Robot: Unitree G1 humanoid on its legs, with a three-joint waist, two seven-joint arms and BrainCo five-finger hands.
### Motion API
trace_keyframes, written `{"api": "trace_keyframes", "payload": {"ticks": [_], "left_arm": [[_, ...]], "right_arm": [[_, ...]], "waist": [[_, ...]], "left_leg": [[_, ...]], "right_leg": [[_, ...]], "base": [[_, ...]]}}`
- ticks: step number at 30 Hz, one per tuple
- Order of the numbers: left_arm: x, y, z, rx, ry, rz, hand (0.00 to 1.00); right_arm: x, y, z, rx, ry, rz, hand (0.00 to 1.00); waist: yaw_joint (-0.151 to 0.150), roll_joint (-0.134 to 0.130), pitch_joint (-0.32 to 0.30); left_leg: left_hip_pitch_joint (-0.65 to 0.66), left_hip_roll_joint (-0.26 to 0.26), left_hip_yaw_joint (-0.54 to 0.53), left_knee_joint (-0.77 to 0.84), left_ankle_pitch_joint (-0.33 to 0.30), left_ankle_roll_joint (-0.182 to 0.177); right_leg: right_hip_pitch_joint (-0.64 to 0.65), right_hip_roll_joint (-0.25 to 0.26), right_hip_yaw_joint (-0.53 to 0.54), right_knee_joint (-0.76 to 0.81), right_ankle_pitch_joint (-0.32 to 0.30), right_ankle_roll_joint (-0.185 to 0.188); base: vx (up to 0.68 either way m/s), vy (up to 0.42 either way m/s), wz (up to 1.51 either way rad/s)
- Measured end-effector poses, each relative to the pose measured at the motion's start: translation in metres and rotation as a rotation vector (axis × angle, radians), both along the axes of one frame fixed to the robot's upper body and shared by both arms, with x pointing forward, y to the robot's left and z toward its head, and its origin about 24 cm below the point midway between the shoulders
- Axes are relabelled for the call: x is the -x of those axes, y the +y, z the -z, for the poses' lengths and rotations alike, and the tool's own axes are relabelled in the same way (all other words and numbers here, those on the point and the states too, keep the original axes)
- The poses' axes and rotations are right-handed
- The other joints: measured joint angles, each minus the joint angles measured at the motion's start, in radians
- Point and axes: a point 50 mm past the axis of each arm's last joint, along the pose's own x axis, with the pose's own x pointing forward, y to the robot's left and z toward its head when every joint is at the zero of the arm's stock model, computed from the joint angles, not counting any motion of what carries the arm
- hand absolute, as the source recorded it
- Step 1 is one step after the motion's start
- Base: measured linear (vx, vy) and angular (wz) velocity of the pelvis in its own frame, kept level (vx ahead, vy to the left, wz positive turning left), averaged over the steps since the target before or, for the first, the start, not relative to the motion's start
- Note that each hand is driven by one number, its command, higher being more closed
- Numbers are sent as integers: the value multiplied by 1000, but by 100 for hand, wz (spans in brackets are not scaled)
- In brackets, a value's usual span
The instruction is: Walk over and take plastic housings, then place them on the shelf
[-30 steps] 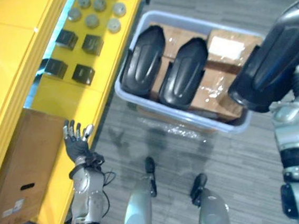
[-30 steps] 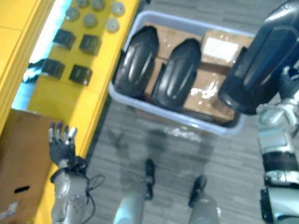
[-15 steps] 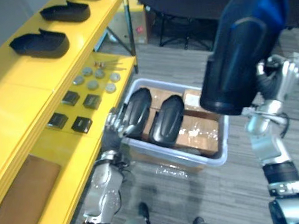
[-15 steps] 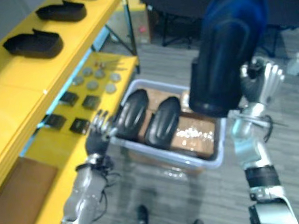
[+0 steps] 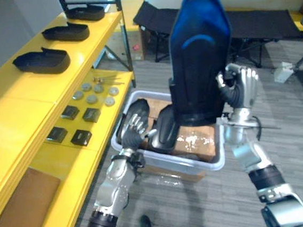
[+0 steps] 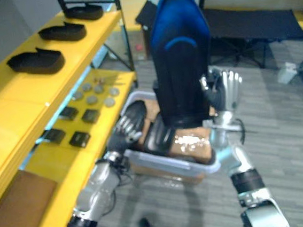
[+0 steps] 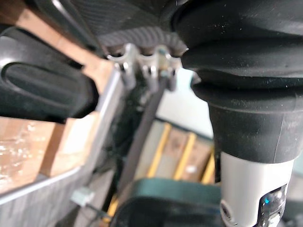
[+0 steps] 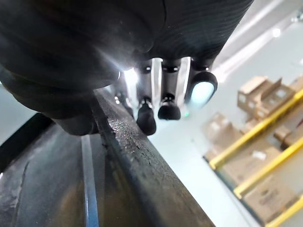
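Pinching the housing (image 5: 200, 60) by its edge in our right robot hand (image 5: 241, 86), long axis upright, we have the shelf (image 5: 11, 105) off to its left, beyond our spread, empty left robot hand (image 5: 134, 130).

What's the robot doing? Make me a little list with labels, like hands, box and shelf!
Right hand: the right hand pinches the edge of a big black housing, held upright in the air
Left hand: the left hand is open, fingers spread by the two housings lying in the bin
Bin: grey, on the floor beside the shelf, brown boxes under the housings
Top level: three black housings lie in a row
Lower level: small black squares and round discs
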Motion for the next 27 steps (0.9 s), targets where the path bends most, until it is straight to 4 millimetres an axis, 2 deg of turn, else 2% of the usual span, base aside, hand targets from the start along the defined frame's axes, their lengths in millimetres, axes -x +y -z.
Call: {"api": "trace_keyframes", "payload": {"ticks": [5, 10, 19, 27], "left_arm": [[3, -10, 4, -14, 11, 41, 0], [3, -12, 10, -49, 22, 42, 0], [1, -21, 9, -55, 13, 71, 0], [0, -18, 17, -70, 45, 48, 0]], "right_arm": [[0, 17, 8, 8, 39, -60, 100], [0, 35, 21, 16, 91, -119, 100], [-1, 49, 45, 48, 206, -162, 100], [3, 53, 64, 99, 264, -184, 100]], "waist": [[-3, -2, -31], [-1, -7, -42], [0, -9, -43], [-1, -36, -66]], "left_leg": [[5, -4, -16, -28, 22, 1], [16, -4, -22, -29, 25, 1], [-1, 1, -26, -37, 45, 0], [0, 5, -27, -36, 50, -1]], "right_leg": [[-1, 1, -2, 0, 1, 1], [14, 2, -2, -1, 0, 1], [1, 10, 0, -11, 1, 3], [2, 14, 1, -12, 2, 3]], "base": [[2, 9, 8], [2, 7, 3], [-39, 11, 1], [0, 0, 0]]}}
